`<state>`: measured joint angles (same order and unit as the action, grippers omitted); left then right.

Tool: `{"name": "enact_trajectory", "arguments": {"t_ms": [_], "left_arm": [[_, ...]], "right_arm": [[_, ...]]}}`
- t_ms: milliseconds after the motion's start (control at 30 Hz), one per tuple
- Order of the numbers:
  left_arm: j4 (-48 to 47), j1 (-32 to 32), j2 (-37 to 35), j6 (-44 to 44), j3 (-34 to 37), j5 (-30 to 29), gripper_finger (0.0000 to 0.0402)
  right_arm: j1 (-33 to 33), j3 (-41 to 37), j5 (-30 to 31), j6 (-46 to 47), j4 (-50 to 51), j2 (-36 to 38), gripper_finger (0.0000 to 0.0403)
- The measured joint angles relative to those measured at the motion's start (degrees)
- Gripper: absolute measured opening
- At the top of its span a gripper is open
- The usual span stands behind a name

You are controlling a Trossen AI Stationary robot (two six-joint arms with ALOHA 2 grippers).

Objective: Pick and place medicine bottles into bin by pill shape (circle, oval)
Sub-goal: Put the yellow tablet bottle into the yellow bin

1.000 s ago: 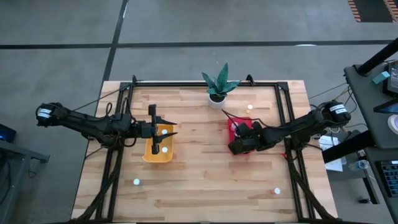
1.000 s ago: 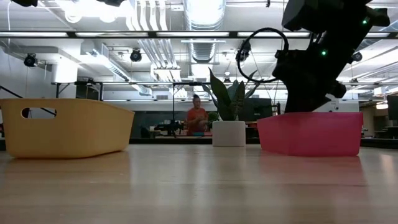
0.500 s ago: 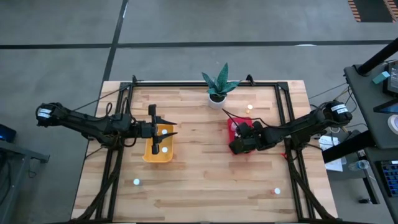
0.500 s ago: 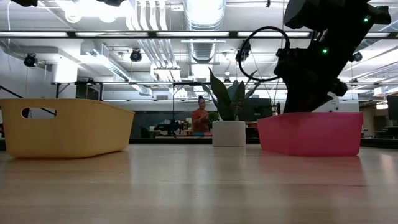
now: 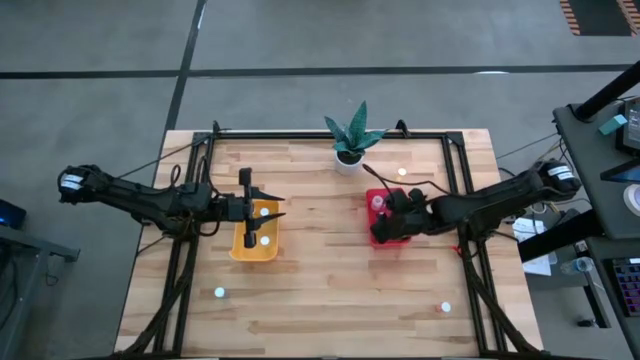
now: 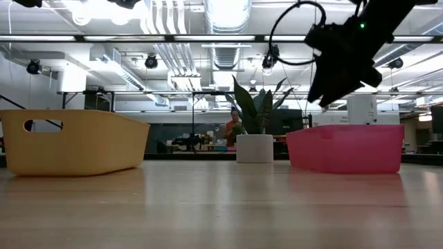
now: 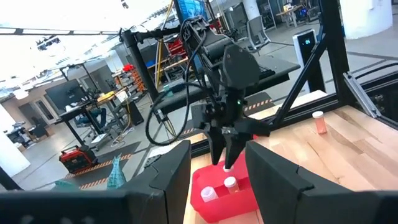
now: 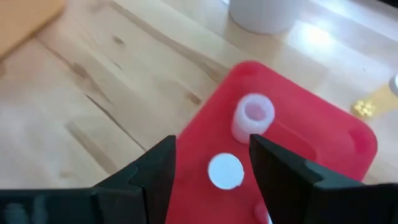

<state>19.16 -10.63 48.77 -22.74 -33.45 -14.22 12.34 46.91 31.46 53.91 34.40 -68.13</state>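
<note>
A red bin (image 8: 323,143) holds three white-capped medicine bottles (image 8: 225,171) (image 8: 253,116). My right gripper (image 8: 214,186) hangs open and empty above the bin; it also shows in the high view (image 5: 380,228) and in the low view (image 6: 325,97). My left gripper (image 5: 272,213) is open and empty over the yellow bin (image 5: 243,245), which holds two bottles (image 5: 264,240) (image 5: 264,212). Loose bottles stand on the table at the near left (image 5: 219,293), near right (image 5: 445,309) and far right (image 5: 402,172); the near right one looks orange-tinted in the left wrist view (image 7: 319,121).
A white plant pot (image 5: 349,158) with a green plant stands at the far edge between the bins. Black frame rails (image 5: 455,180) run along the table's left, right and far sides. Bare wood lies between the bins and toward the near edge.
My right gripper has gone up out of the red bin and now hangs above its rim. A bottle that the gripper covered now shows in the bin in the high view.
</note>
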Motion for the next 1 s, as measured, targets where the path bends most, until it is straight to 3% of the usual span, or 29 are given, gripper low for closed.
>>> {"name": "enact_trajectory", "arguments": {"t_ms": [267,433,667,1000], "left_arm": [[-0.2,0.0,0.0,6.5,0.1,0.0,0.0138],[-0.3,0.0,0.4,11.6,0.1,0.0,0.0138],[-0.5,0.0,2.3,15.1,0.1,0.0,0.0138],[-0.2,0.0,4.0,15.1,-0.2,0.0,0.0138]], "right_arm": [[-0.3,4.2,0.0,-3.8,0.7,0.6,0.0194],[-3.2,9.1,0.0,-4.0,7.6,0.6,0.0194],[-10.8,15.3,-0.6,-5.0,19.8,0.6,0.0194],[-25.3,18.5,-10.9,-13.3,24.0,0.6,0.0216]]}}
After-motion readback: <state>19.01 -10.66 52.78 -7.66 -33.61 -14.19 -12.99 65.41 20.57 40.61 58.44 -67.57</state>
